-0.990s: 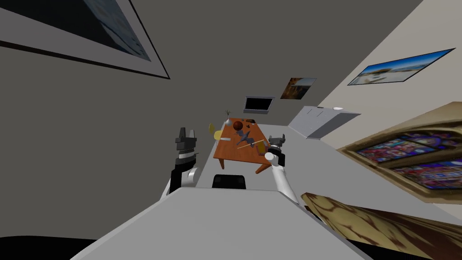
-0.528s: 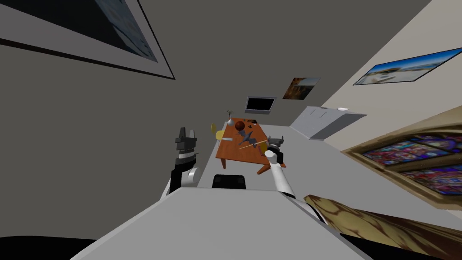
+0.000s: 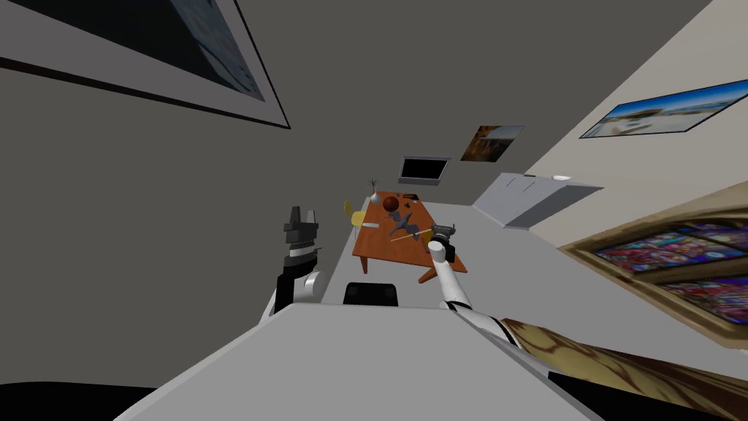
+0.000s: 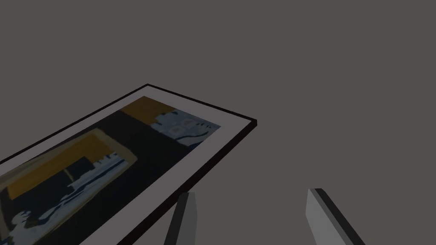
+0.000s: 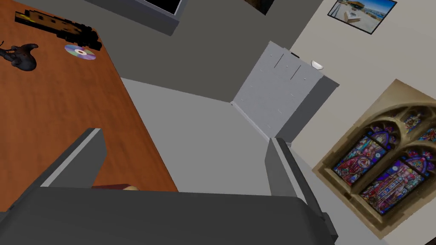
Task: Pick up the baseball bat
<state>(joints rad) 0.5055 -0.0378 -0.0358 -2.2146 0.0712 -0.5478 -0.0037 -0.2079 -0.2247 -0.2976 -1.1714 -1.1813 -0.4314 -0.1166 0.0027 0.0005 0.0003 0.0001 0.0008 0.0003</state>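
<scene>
A thin pale baseball bat [image 3: 406, 234] lies slantwise on the brown table [image 3: 380, 248] ahead of me in the head view. My right gripper [image 3: 443, 229] hovers over the table's right edge, just right of the bat's near end. In the right wrist view its fingers [image 5: 81, 155] stand wide apart with nothing between them, above the brown tabletop [image 5: 51, 110] and the grey floor. My left gripper [image 3: 302, 217] is raised to the left of the table, open and empty, its fingers [image 4: 183, 217] before a dark wall.
On the table lie a dark red ball [image 3: 391, 203], a grey toy plane [image 3: 403, 221], a black controller [image 5: 19, 56], a disc [image 5: 80, 52] and a vase [image 3: 375, 194]. A yellow chair [image 3: 354, 216] stands at its left. A grey cabinet [image 3: 533, 199] lines the right wall.
My right arm has swung left and forward, carrying the open gripper from beside the table to over its right edge near the bat. The head view shifted slightly. The left arm is still.
</scene>
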